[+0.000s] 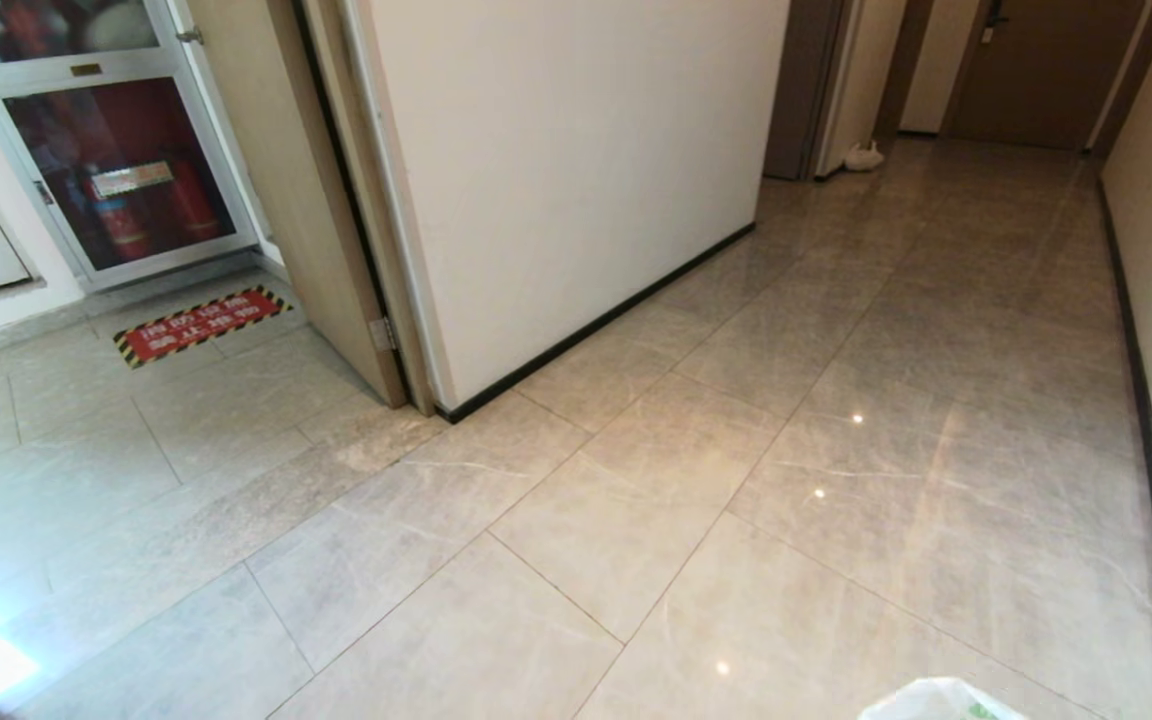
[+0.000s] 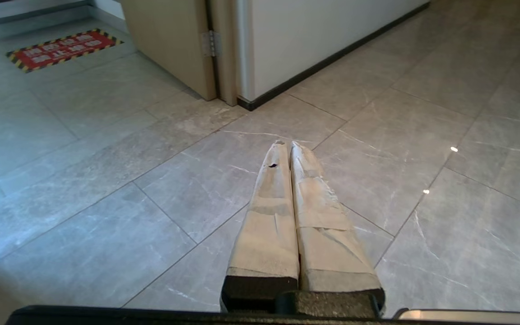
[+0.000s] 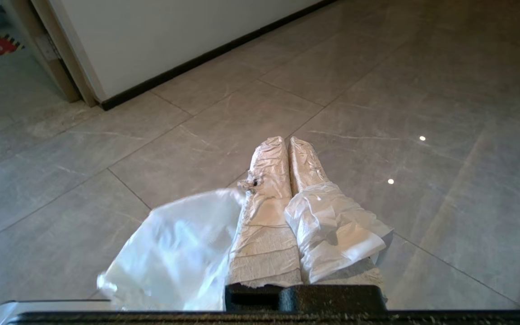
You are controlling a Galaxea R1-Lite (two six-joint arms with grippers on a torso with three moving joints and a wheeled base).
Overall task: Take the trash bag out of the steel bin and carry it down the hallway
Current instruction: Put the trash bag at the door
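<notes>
My right gripper (image 3: 287, 141) is shut on the trash bag (image 3: 174, 253), thin white plastic. One part of the bag hangs beside the fingers and another strip (image 3: 336, 234) drapes over one finger. A bit of the trash bag (image 1: 941, 700) with green print shows at the bottom edge of the head view. My left gripper (image 2: 286, 144) is shut with nothing in it and slants down toward the floor. The hallway (image 1: 936, 330) of glossy beige-grey tiles runs ahead to the right. The steel bin is out of view.
A white wall (image 1: 576, 170) with black baseboard juts out ahead on the left, with an open door leaf (image 1: 321, 240) at its corner. A fire cabinet (image 1: 116, 170) and a red floor sign (image 1: 201, 325) are at far left. A dark door (image 1: 1046, 70) ends the hallway; a small white thing (image 1: 864, 156) lies by a doorway.
</notes>
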